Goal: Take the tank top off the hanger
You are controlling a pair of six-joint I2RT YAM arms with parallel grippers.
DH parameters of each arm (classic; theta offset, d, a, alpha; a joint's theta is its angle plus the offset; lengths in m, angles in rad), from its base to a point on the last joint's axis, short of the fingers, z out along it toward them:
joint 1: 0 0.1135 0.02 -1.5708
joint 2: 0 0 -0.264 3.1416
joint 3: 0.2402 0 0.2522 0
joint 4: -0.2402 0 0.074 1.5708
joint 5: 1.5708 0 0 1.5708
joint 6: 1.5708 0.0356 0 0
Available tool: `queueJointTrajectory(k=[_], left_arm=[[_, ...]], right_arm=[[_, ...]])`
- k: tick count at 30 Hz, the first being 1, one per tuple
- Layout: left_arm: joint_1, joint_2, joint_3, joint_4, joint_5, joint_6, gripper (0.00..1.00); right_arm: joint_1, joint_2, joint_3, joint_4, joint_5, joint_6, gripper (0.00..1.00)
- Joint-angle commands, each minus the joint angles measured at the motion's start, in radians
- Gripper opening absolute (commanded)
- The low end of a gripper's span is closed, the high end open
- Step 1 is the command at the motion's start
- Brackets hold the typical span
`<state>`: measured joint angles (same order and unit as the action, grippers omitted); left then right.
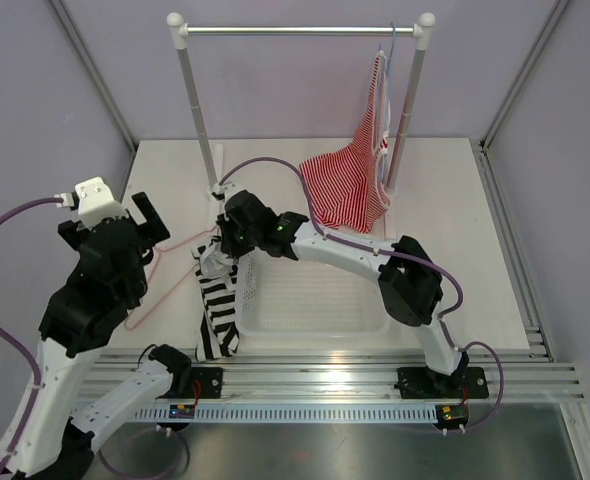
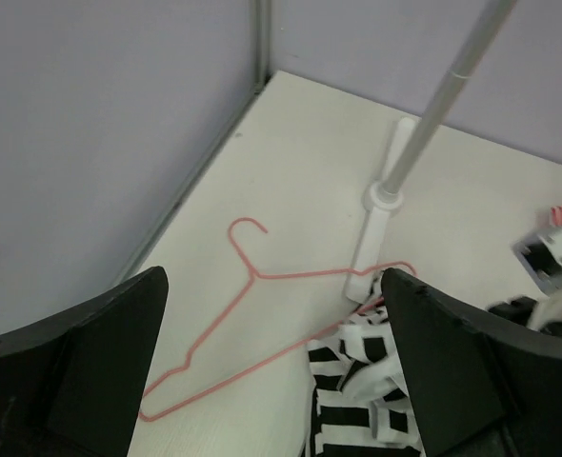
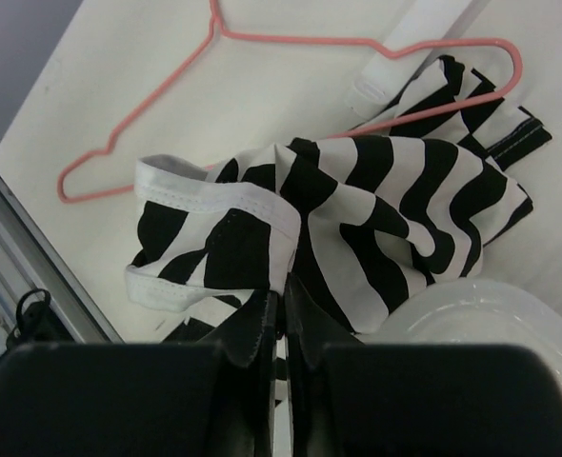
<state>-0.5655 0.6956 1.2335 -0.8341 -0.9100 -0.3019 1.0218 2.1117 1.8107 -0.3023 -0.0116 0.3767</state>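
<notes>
The pink hanger (image 1: 165, 262) lies flat on the table left of the basket, clear in the left wrist view (image 2: 262, 276) and the right wrist view (image 3: 291, 40). Its right end runs in among the bunched black-and-white tank top (image 1: 215, 300) (image 2: 357, 400) (image 3: 376, 200), and the pink wire crosses over the stripes there. The fabric trails toward the table's near edge. My right gripper (image 1: 220, 255) (image 3: 286, 295) is shut on a fold of the tank top. Above the hanger, my left gripper (image 1: 112, 228) (image 2: 273, 286) hangs wide open and holds nothing.
A white basket (image 1: 315, 310) sits right of the tank top, under my right arm. A clothes rack (image 1: 300, 30) stands at the back, its left foot (image 2: 381, 214) close to the hanger. A red-and-white striped top (image 1: 350, 190) hangs from the rack's right end.
</notes>
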Motion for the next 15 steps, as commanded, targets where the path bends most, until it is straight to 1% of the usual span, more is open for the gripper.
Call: queueJointTrajectory(k=[1, 2, 3, 4, 5, 6, 7, 8, 9, 10, 11, 12, 14, 15], left_arm=[[0.163, 0.053, 0.031, -0.02, 0.118, -0.056, 0.99], [0.23, 0.08, 0.008, -0.005, 0.275, -0.054, 0.99], [0.36, 0.093, -0.006, 0.007, 0.352, -0.049, 0.99], [0.413, 0.1, -0.025, 0.015, 0.412, -0.048, 0.97], [0.452, 0.111, -0.063, 0.041, 0.501, -0.048, 0.97], [0.516, 0.116, -0.08, 0.055, 0.551, -0.045, 0.98], [0.553, 0.133, -0.089, 0.058, 0.604, -0.048, 0.99], [0.593, 0.148, -0.097, 0.058, 0.72, -0.049, 0.99], [0.661, 0.189, -0.11, 0.053, 0.764, -0.055, 0.99], [0.693, 0.209, -0.12, 0.052, 0.789, -0.055, 0.99], [0.72, 0.229, -0.126, 0.043, 0.833, -0.049, 0.99], [0.766, 0.266, -0.134, 0.035, 0.833, -0.049, 0.99], [0.808, 0.289, -0.146, 0.029, 0.792, -0.052, 0.99], [0.826, 0.313, -0.15, 0.021, 0.792, -0.054, 0.99]], right_arm=[[0.003, -0.091, -0.013, -0.017, 0.016, -0.047, 0.09], [0.003, -0.091, -0.02, -0.023, 0.015, -0.048, 0.09], [0.003, -0.094, -0.027, -0.024, -0.019, -0.053, 0.1], [0.003, -0.101, -0.031, -0.017, -0.037, -0.065, 0.1], [0.003, -0.102, -0.042, -0.009, -0.051, -0.071, 0.1], [0.001, -0.108, -0.044, 0.009, -0.077, -0.078, 0.1], [0.001, -0.107, -0.04, 0.015, -0.096, -0.102, 0.1], [0.001, -0.11, -0.031, 0.022, -0.111, -0.114, 0.1], [0.003, -0.107, -0.024, 0.023, -0.151, -0.127, 0.15], [0.001, -0.105, -0.011, 0.017, -0.177, -0.162, 0.3], [0.003, -0.102, 0.019, -0.001, -0.238, -0.182, 0.37], [0.003, -0.104, 0.033, -0.012, -0.251, -0.194, 0.43], [0.001, -0.119, 0.053, -0.024, -0.283, -0.229, 0.62], [0.001, -0.125, 0.056, -0.027, -0.283, -0.243, 0.66]])
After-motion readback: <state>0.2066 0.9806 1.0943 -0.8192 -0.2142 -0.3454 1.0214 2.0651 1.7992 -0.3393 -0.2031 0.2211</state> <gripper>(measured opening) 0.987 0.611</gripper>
